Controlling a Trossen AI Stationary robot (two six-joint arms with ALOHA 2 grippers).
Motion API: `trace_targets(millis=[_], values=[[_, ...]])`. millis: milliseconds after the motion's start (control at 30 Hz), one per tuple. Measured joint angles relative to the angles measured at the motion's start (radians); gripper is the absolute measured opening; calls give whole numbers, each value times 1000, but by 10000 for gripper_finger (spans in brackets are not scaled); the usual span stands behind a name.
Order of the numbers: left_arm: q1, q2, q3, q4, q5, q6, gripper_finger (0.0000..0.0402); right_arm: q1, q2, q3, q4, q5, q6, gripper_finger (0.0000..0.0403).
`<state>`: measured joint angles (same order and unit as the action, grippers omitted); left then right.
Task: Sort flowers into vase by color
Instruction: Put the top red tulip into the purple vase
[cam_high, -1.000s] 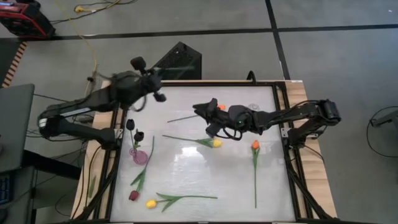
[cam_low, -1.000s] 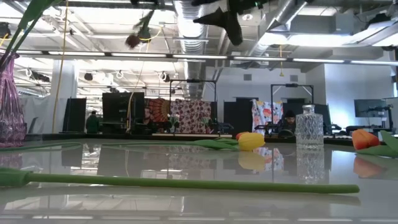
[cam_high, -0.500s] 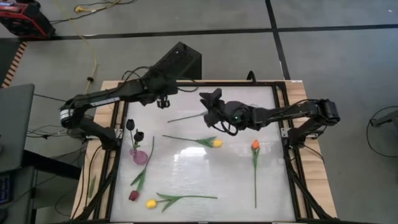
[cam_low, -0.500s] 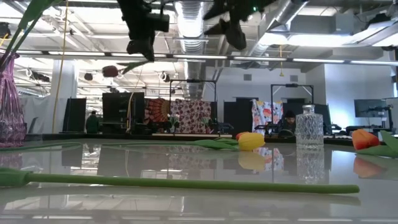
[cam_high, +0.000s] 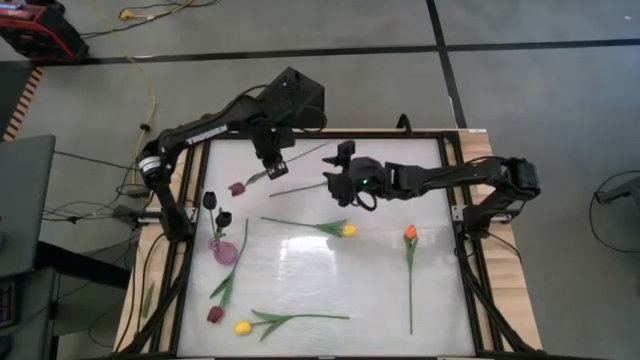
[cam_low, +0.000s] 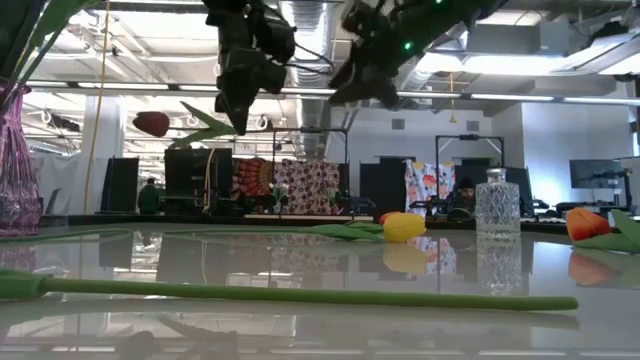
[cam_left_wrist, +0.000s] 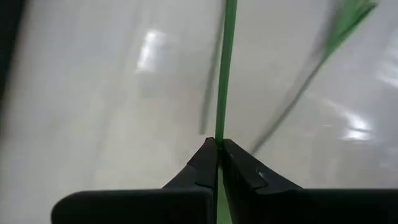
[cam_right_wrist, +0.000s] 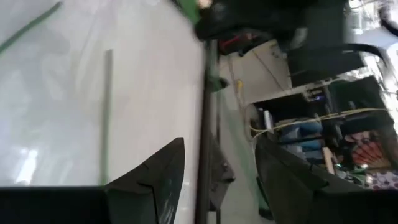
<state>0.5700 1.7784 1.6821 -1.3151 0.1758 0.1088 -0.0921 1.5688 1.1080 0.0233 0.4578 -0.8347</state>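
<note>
In the high view, the left gripper (cam_high: 272, 158) is seen over the far-left part of the table (cam_high: 300, 270), pressed together on the stem of a maroon tulip (cam_high: 237, 187); the stem's long axis runs from the head at the near left, up through the fingers, to the bare stem end toward the far right. The purple vase (cam_high: 221, 247), with dark flowers already in it, stands near the left edge, nearer the camera side than the held flower, so the maroon head already points roughly toward it and the left arm is judged the nearer one for the delivery. The right gripper (cam_high: 336, 178) hangs with fingers spread over a loose stem (cam_high: 296, 187) near the table's middle, holding nothing. A yellow tulip (cam_high: 346, 230), an orange tulip (cam_high: 410, 233) and two more flowers at the near-left corner lie flat. In the low view, the held tulip is carried high above the tabletop, its head out to the left of the gripper, nearly level. In the left wrist view, the fingers (cam_left_wrist: 202, 163) are closed tight on the thin green stem. In the right wrist view, the dark fingers (cam_right_wrist: 161, 168) stand apart with nothing between them.
</note>
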Motion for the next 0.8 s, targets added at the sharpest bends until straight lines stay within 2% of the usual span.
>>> trace_targets(millis=[133, 233, 433, 633, 800], values=[[4, 24, 1, -15, 70, -27, 0, 8, 85, 0, 83, 8, -38, 220], [-2, 24, 1, -21, 123, -28, 0, 6, 157, 0, 215, 43, -85, 220], [-13, 22, 1, -39, 157, -24, 0, 6, 258, 3, 422, 47, -154, 220], [-17, 21, 0, -39, 179, -17, 0, 3, 318, 31, 434, 48, -169, 220], [-17, 21, 0, -28, 179, -9, 0, 5, 321, 32, 430, 56, -164, 217]])
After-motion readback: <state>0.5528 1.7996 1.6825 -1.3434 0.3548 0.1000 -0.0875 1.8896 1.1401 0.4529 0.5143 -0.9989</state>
